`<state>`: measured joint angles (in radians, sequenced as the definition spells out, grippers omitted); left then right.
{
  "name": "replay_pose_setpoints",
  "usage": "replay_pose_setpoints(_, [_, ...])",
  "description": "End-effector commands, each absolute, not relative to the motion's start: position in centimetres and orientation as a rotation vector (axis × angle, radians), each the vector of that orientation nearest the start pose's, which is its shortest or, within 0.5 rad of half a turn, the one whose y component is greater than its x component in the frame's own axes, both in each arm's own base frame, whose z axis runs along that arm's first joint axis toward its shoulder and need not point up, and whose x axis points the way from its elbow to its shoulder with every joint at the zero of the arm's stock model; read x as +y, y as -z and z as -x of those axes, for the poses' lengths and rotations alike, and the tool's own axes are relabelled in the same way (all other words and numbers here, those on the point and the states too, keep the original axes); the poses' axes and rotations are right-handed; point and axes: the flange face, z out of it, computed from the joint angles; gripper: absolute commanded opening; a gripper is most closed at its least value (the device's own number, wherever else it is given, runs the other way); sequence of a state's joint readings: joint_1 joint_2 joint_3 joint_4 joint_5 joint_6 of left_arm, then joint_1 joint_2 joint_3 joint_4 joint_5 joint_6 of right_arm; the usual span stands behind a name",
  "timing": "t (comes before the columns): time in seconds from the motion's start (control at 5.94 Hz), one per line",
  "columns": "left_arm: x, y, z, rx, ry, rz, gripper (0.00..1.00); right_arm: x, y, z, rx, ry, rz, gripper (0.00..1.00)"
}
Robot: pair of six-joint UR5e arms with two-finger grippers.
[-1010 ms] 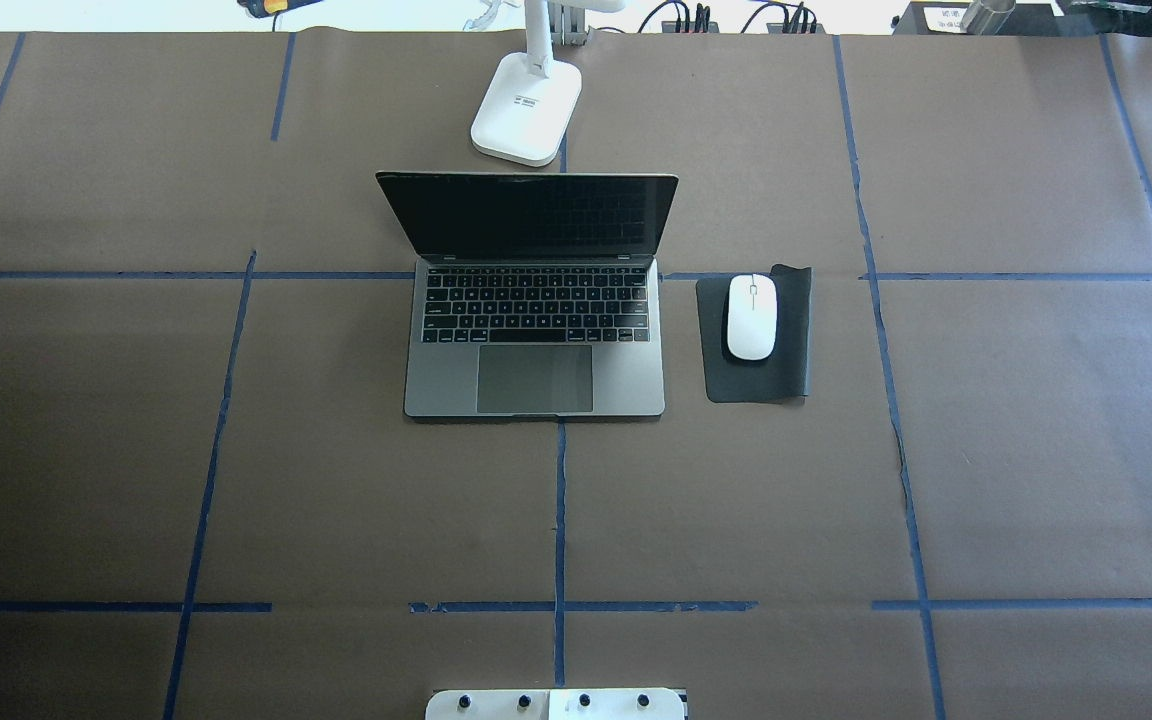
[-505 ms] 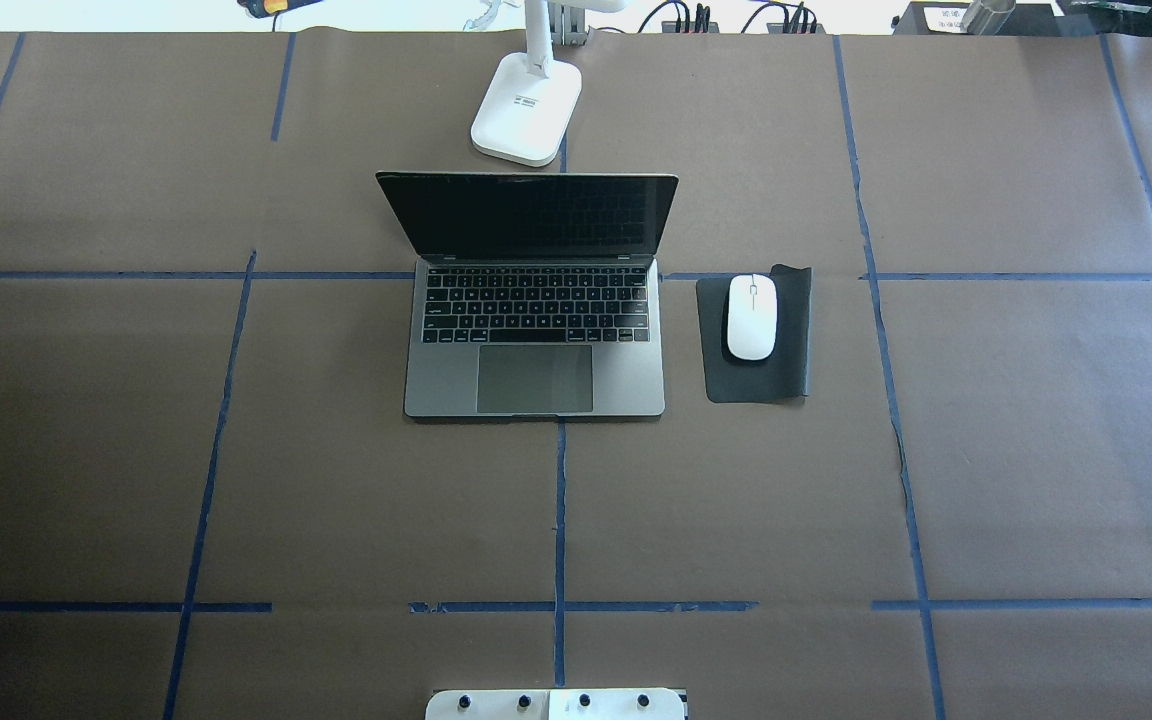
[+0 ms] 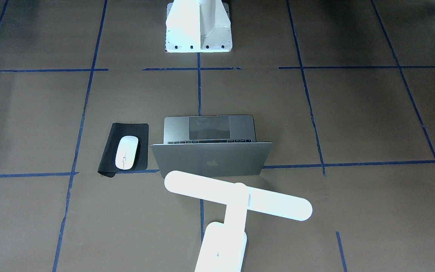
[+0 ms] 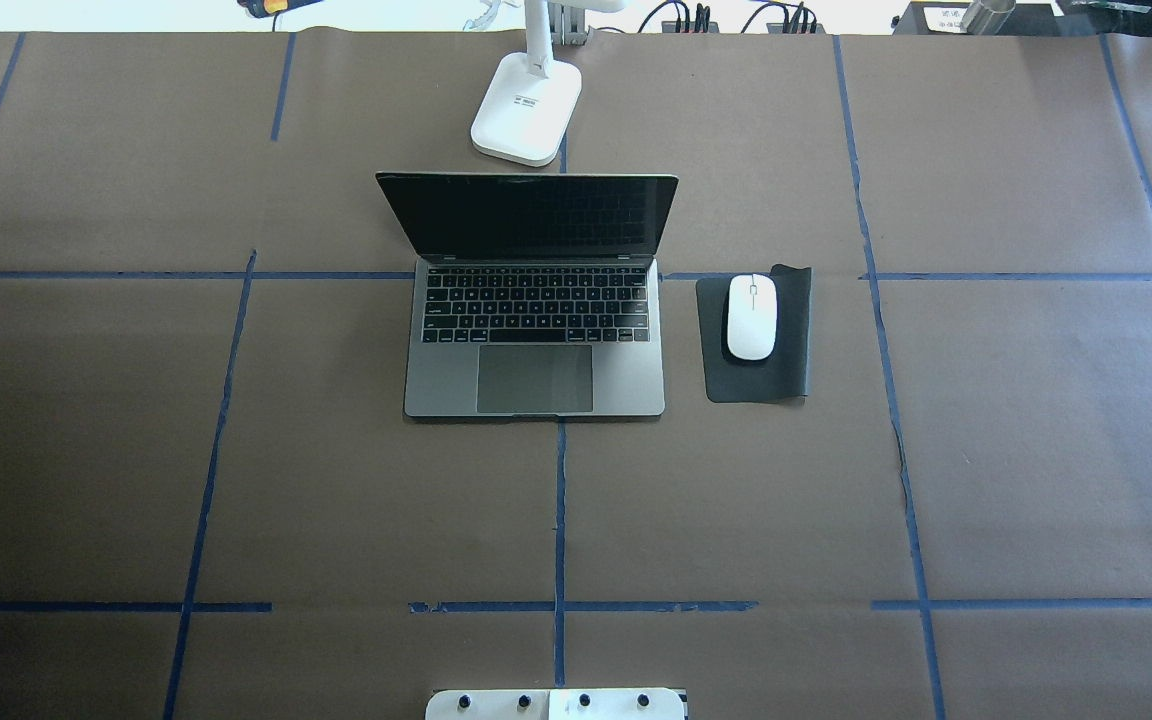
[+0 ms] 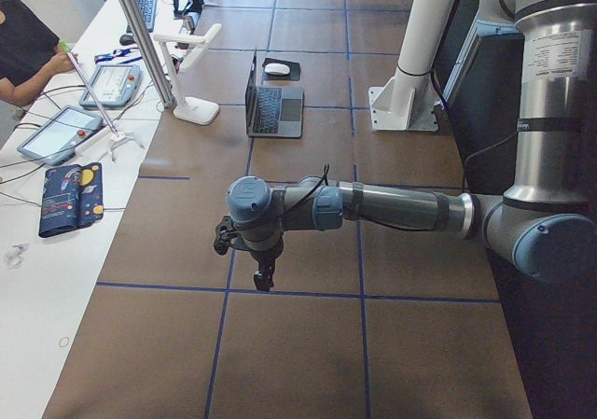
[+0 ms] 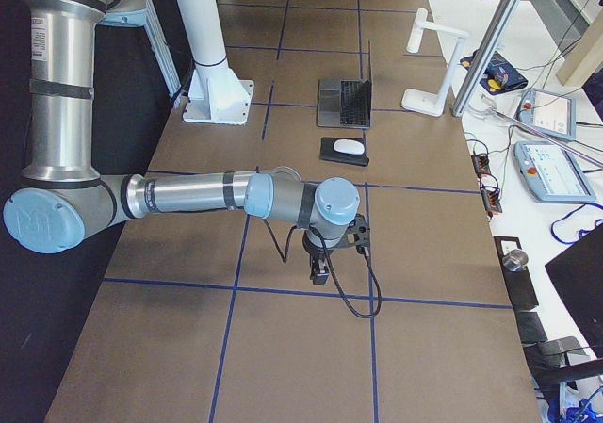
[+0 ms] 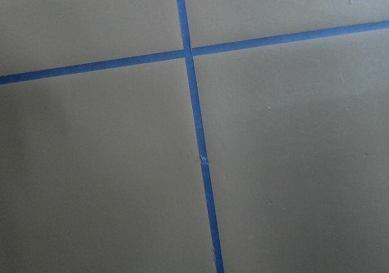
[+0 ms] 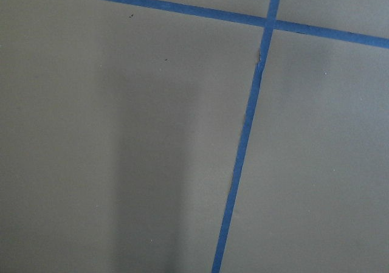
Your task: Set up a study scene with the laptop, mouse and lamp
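The laptop (image 4: 534,375) stands open at the table's centre, its lid with the apple logo (image 3: 212,158) facing the far side. The white mouse (image 4: 752,316) lies on a black mouse pad (image 4: 788,372) just right of it. The white lamp (image 3: 236,196) stands behind the laptop, its bar head over the lid's far edge; its base (image 4: 526,120) is at the far edge. My left gripper (image 5: 264,274) and right gripper (image 6: 318,274) hang low over bare paper far out at opposite table ends; I cannot tell whether they are open or shut. Both wrist views show only paper and tape.
Brown paper with blue tape lines covers the table (image 4: 236,480). The white robot pedestal (image 3: 198,26) stands at the near edge. A person (image 5: 23,46) and control tablets (image 5: 56,134) are at a white side table beyond the lamp.
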<state>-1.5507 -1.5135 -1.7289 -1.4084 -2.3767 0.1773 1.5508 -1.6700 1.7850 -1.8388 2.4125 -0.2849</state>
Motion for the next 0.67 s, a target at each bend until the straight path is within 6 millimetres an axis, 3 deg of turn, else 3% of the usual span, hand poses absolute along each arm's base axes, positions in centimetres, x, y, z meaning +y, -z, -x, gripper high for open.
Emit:
replay_pose_setpoints(0.0, [-45.9, -63.1, 5.3, 0.806, -0.152, 0.014, 1.00, -43.9, -61.9, -5.0, -0.850, 0.213, 0.032, 1.00])
replay_pose_setpoints(0.5, [-46.0, -64.0, 6.4, 0.731, -0.141, 0.029, 1.00, -43.5, -62.9, -5.2, -0.821, 0.171, 0.029, 1.00])
